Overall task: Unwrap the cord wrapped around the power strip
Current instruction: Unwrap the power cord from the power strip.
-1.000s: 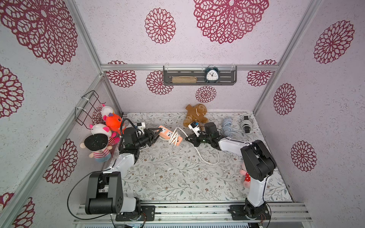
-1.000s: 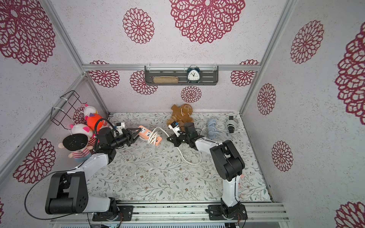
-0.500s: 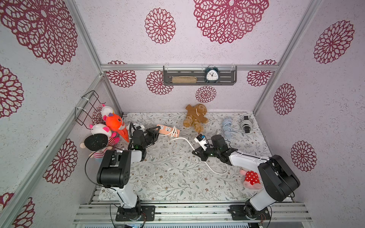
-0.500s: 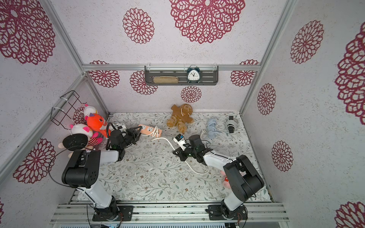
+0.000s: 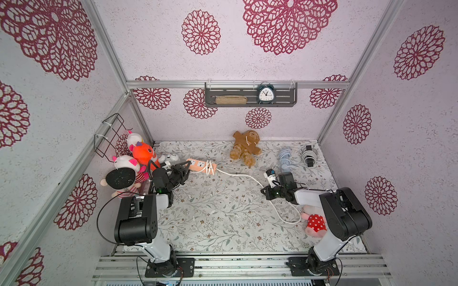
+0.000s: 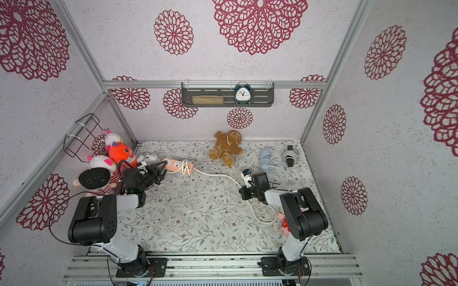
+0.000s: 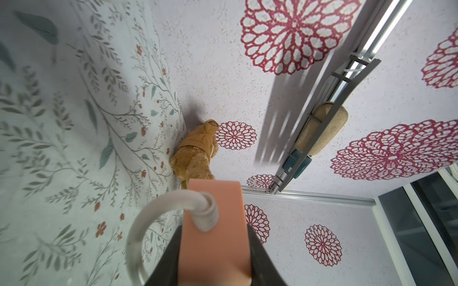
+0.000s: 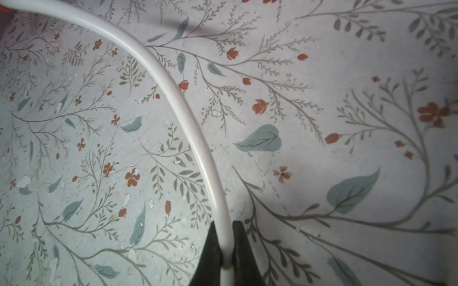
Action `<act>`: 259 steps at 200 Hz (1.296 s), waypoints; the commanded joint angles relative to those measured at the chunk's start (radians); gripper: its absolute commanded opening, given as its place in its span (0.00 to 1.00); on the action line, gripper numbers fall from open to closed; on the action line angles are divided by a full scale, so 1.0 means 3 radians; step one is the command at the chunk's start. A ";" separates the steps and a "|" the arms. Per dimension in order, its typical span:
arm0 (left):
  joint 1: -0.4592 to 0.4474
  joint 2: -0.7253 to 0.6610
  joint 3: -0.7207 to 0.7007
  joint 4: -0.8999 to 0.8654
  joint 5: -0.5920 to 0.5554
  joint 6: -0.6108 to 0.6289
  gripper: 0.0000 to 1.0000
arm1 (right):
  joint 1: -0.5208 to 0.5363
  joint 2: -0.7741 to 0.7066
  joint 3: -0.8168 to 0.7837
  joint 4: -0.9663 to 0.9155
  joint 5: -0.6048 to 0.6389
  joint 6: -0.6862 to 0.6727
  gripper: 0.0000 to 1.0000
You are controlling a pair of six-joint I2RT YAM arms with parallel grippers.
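Left fingers (image 7: 260,260) clamped on the power strip (image 5: 198,165) end, held above the desk (image 5: 223,222) left of the brown bear (image 5: 245,146), left-arm side. Right fingers (image 8: 210,247) pinched on the cord (image 5: 238,175); a few loops around the strip.

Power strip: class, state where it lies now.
In both top views the power strip is far left, held by the left gripper, left of the teddy bear.

Lab test booth: aluminium frame (image 5: 173,84), wallpapered panels (image 5: 153,49)
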 commanded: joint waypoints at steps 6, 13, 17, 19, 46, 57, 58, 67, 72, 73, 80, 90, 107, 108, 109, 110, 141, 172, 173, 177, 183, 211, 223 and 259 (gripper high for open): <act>0.0151 -0.0267 0.0014 -0.0118 0.0068 0.0118 0.00 | -0.0166 -0.0029 -0.0187 0.0055 0.0094 0.0289 0.00; 0.0153 -0.0292 0.0038 -0.0214 0.0083 0.0167 0.00 | -0.0190 -0.0064 -0.0237 0.0125 0.0034 0.0290 0.00; 0.0149 -0.0304 0.0060 -0.0269 0.0097 0.0200 0.00 | -0.0189 -0.0084 -0.0259 0.0152 -0.0003 0.0272 0.00; 0.0143 -0.0310 0.0070 -0.0299 0.0102 0.0211 0.00 | -0.0192 -0.0097 -0.0269 0.0161 -0.0019 0.0264 0.00; -0.0042 -0.0333 0.0240 -0.0508 0.0288 0.0325 0.00 | -0.0147 -0.0241 -0.0147 -0.0050 -0.0604 0.0048 0.25; -0.0152 -0.0327 0.0345 -0.0596 0.0412 0.0374 0.00 | -0.0101 -0.0334 -0.0049 -0.0208 -0.0720 -0.0065 0.46; -0.0158 -0.0325 0.0351 -0.0602 0.0418 0.0377 0.00 | -0.0098 -0.0342 -0.0039 -0.0228 -0.0720 -0.0074 0.47; -0.0227 -0.0336 0.0412 -0.0667 0.0485 0.0405 0.00 | -0.0048 -0.0426 0.0072 -0.0426 -0.0663 -0.0227 0.56; -0.0253 -0.0351 0.0439 -0.0710 0.0514 0.0421 0.00 | -0.0011 -0.0465 0.0141 -0.0561 -0.0594 -0.0325 0.61; -0.0257 -0.0355 0.0445 -0.0720 0.0520 0.0426 0.00 | -0.0002 -0.0472 0.0158 -0.0597 -0.0580 -0.0345 0.61; -0.0292 -0.0379 0.0482 -0.0792 0.0556 0.0456 0.00 | 0.0037 -0.0514 0.0253 -0.0767 -0.0503 -0.0464 0.66; -0.0336 -0.0422 0.0542 -0.0920 0.0610 0.0519 0.00 | 0.0072 -0.0554 0.0375 -0.0916 -0.0433 -0.0575 0.70; -0.0405 -0.0471 0.0620 -0.1101 0.0674 0.0599 0.00 | 0.0114 -0.0583 0.0522 -0.0909 -0.0426 -0.0639 0.74; -0.0407 -0.0471 0.0622 -0.1102 0.0679 0.0599 0.00 | 0.0116 -0.0582 0.0528 -0.0896 -0.0432 -0.0635 0.74; -0.0409 -0.0474 0.0623 -0.1105 0.0685 0.0599 0.00 | 0.0120 -0.0581 0.0533 -0.0887 -0.0438 -0.0633 0.74; -0.0412 -0.0475 0.0623 -0.1106 0.0688 0.0596 0.00 | 0.0122 -0.0581 0.0541 -0.0877 -0.0445 -0.0632 0.75; -0.0489 -0.0477 0.0669 -0.1029 0.0787 0.0495 0.00 | 0.0322 -0.0308 0.0749 -0.0397 -0.0763 -0.0427 0.76; -0.0577 -0.0441 0.0670 -0.0734 0.0836 0.0287 0.00 | 0.0574 0.0149 0.1062 -0.0168 -0.0855 -0.0329 0.77; -0.0578 -0.0444 0.0670 -0.0727 0.0835 0.0284 0.00 | 0.0582 0.0162 0.1069 -0.0154 -0.0864 -0.0319 0.77; -0.0587 -0.0444 0.0670 -0.0704 0.0833 0.0270 0.00 | 0.0607 0.0215 0.1096 -0.0110 -0.0892 -0.0295 0.77; -0.0595 -0.0442 0.0666 -0.0685 0.0833 0.0259 0.00 | 0.0651 0.0284 0.1130 -0.0033 -0.0921 -0.0253 0.78; -0.0635 -0.0436 0.0661 -0.0594 0.0834 0.0204 0.00 | 0.0808 0.0623 0.1183 0.0427 -0.0982 -0.0132 0.79; -0.0652 -0.0437 0.0649 -0.0549 0.0847 0.0169 0.00 | 0.0829 0.0762 0.1214 0.0588 -0.0948 -0.0080 0.79; -0.0655 -0.0466 0.0555 -0.0431 0.0881 0.0094 0.00 | 0.0830 0.0968 0.1298 0.0896 -0.0907 0.0070 0.76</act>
